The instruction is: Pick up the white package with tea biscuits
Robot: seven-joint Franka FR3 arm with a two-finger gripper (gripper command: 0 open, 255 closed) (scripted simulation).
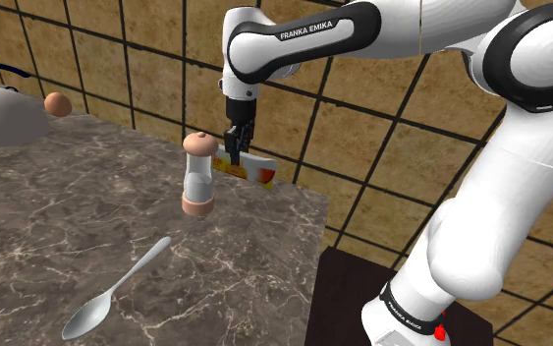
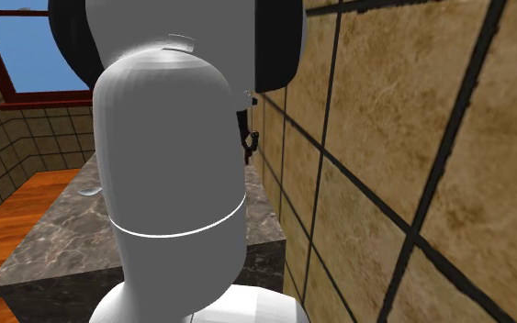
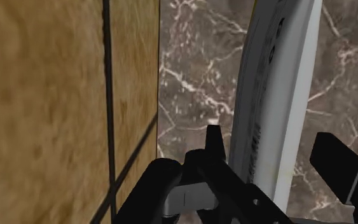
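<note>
The white package (image 1: 252,170) with orange and yellow print stands on its long edge at the far edge of the marble counter (image 1: 78,221), close to the tiled wall. My black gripper (image 1: 236,147) comes down over its end nearest the shoulder view's left. In the wrist view the package (image 3: 274,89) is a white slab running between the fingers of the gripper (image 3: 269,153). The fingers are open. A narrow gap shows between the package and each fingertip (image 3: 213,141), so neither one touches it.
A pink-capped grinder (image 1: 198,174) stands just in front of the package. A spoon (image 1: 115,293) lies near the counter's front. An egg (image 1: 57,103) and a grey dome (image 1: 4,116) sit far left. The tiled wall (image 3: 50,108) is right beside the gripper.
</note>
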